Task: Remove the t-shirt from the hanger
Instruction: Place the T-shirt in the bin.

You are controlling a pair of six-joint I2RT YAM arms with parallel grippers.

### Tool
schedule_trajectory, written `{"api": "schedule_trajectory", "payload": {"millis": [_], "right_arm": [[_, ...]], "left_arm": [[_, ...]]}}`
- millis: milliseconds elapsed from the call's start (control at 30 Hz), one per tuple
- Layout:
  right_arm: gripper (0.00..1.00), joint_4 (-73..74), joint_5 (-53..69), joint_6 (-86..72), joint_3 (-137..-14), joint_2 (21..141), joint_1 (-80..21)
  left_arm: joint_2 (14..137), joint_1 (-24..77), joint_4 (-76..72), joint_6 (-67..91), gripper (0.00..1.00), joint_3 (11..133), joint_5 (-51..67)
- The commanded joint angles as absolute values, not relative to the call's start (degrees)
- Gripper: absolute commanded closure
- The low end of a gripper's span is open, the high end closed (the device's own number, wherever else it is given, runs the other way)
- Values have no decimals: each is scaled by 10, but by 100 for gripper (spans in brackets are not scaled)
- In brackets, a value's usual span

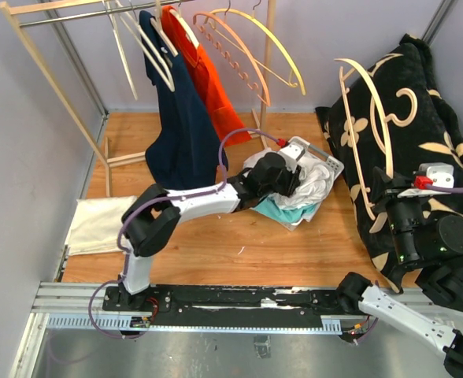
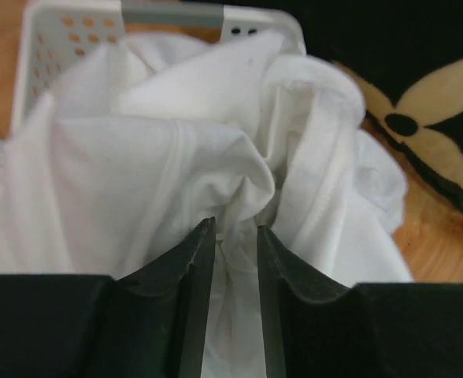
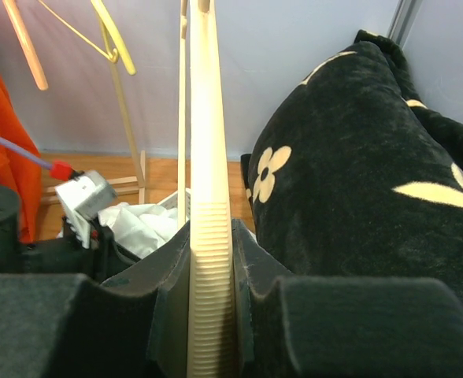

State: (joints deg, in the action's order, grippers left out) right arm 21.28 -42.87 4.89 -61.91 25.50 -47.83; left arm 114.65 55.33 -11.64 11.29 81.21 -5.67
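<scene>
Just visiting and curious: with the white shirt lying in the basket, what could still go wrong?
1. The left gripper, jaws barely parted, sits right at the folds of the white t-shirt; cloth could snag and lift from the basket if the arm pulls back.
2. The hanger stands tall in the right gripper beside the black blanket; a swing could hook it.

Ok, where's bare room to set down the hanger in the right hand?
Bare wood stretches between the basket and the near rail, and left of the navy shirt, above the white cloth. It's crowded around the basket, hemmed by the left arm and black blanket.
</scene>
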Motion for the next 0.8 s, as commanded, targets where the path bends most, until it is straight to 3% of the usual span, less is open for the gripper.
{"api": "schedule_trajectory", "payload": {"millis": [0, 67, 133, 300, 767], "right_arm": [[99, 184, -411, 64, -641, 261, -471], [99, 175, -402, 69, -644, 264, -471], [99, 168, -397, 74, -647, 267, -471], [99, 137, -348, 92, -655, 276, -471], [99, 51, -214, 85, -686, 379, -471]], "left_arm": [[1039, 559, -106, 89, 55, 811, -55], [1015, 559, -103, 81, 42, 816, -45], [997, 560, -94, 76, 38, 822, -35], [950, 565, -82, 75, 37, 812, -35], [704, 584, -148, 134, 38, 605, -109]]}}
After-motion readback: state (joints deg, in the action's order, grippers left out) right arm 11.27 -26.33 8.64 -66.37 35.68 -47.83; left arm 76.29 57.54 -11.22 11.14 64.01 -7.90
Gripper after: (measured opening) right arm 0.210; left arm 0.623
